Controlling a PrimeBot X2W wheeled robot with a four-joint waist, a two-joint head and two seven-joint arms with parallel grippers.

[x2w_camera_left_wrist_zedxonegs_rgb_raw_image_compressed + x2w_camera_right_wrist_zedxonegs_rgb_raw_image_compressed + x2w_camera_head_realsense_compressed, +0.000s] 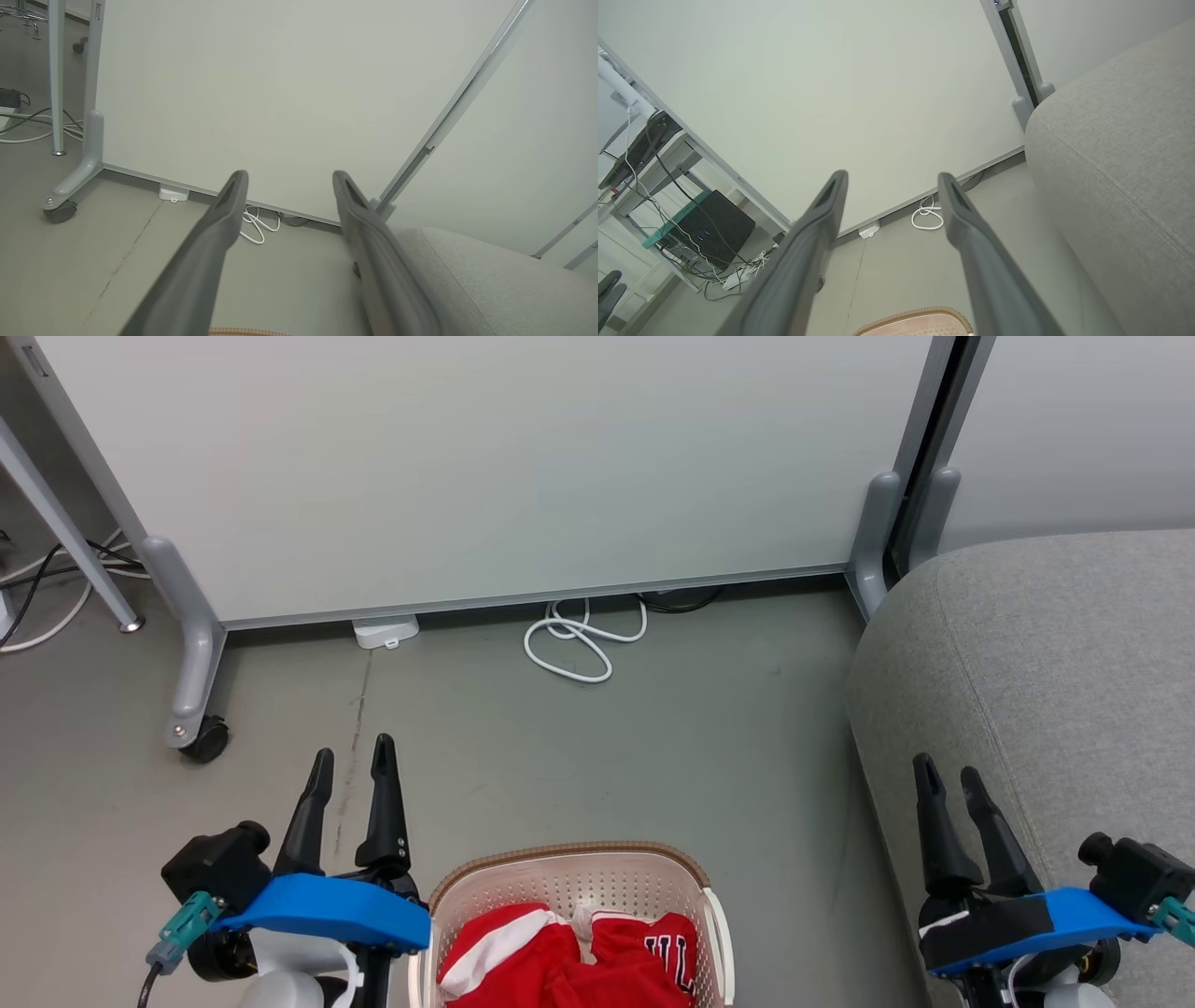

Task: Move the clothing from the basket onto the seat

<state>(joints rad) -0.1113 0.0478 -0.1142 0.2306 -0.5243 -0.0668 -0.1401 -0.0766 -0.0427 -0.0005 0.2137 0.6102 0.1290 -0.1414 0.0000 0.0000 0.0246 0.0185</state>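
Two grippers: left gripper [353, 747] just left of the basket [579, 847]; right gripper [948, 767] well to the right of the basket, on the seat's side.
Writing: black block letters with white outline on the clothing [560, 961], toward the basket's right wall; partly folded under, roughly "LL"; not legible in full.
Left jaws: spread wide, nothing held; fingers pointed past the basket's far rim toward the partition panel.
Right jaws: spread wide, nothing held; fingers pointed the same way, far right of the basket.
Clothing against jaws: inside the basket, lower than and behind both sets of fingertips; touched by neither; nearer the left gripper than the right.
Clothing location: heaped in the basket's near half, below the rim.
Clothing appearance: red soft fabric, crumpled; broad white stripe on the fold at the basket's left; white trim near the middle.
Basket: cream perforated wall, brown woven-look rim, standing on the floor; rim at the bottom edge of both wrist views.
Seat [1055, 663]: grey upholstery, rounded edge, one seam line; right of the basket, a strip of floor between; bare.
Beyond the basket: coiled white cable [569, 639] on the floor; pale partition panel [485, 457] on a caster [205, 739] behind it.
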